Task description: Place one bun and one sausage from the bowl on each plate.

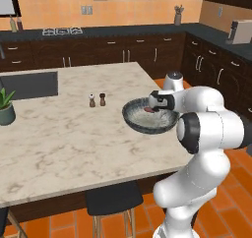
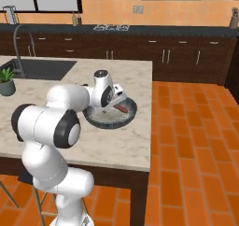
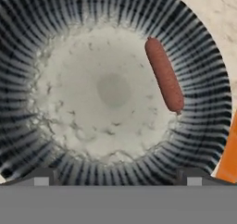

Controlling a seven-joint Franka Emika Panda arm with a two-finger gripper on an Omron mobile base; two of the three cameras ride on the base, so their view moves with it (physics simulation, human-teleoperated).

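Observation:
The wide dark grey bowl [image 1: 134,122] [image 2: 111,125] [image 3: 28,56] sits near the right edge of the marble island. Inside it one reddish-brown sausage [image 3: 164,75] [image 1: 148,109] [image 2: 122,108] lies against the ribbed wall, beside the pale speckled floor of the bowl. My gripper [image 1: 154,104] [image 2: 112,102] [image 3: 118,174] hangs just above the bowl, pointing down into it. It is open, its two dark fingertips [image 3: 41,174] stand far apart, and nothing is between them. The bun and the plates are out of view.
Salt and pepper shakers [image 1: 97,100] stand on the island left of the bowl. A potted plant [image 1: 6,106] [image 2: 5,80] and a sink [image 1: 29,84] [image 2: 42,68] lie at the far left. A black stool [image 1: 113,197] stands under the island's front edge.

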